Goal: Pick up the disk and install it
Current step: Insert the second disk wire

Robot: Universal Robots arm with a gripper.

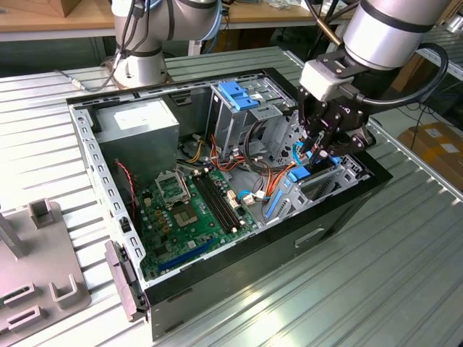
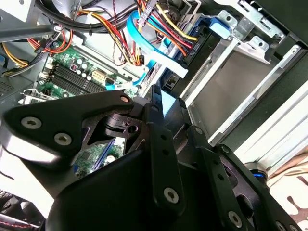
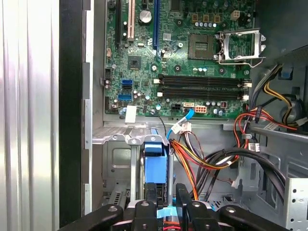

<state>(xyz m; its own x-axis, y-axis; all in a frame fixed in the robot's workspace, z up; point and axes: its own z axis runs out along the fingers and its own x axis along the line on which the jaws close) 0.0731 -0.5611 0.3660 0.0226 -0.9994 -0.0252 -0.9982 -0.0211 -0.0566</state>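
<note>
- The one black two-fingered gripper (image 1: 318, 148) hangs inside the open black desktop computer case (image 1: 340, 217), fingers clenched on the blue-edged flat disk (image 3: 155, 166), held on edge over the grey metal drive bay (image 2: 231, 86).
- At eight o'clock lies one green motherboard (image 1: 184, 213); at twelve, one blue plastic handle (image 1: 235, 94).
- The ribbed metal table (image 1: 391, 289) carries the case.
- The gripper hides most of the disk.

Arm (image 1: 391, 29): we see it reach down from the exterior view's upper right, wrist (image 1: 329, 79) bent downward | Gripper (image 1: 318, 148): we find it pointing down, low | Fingers (image 3: 151, 199): in both wrist views we see two dark fingers set close, a blue-edged piece between them.
</note>
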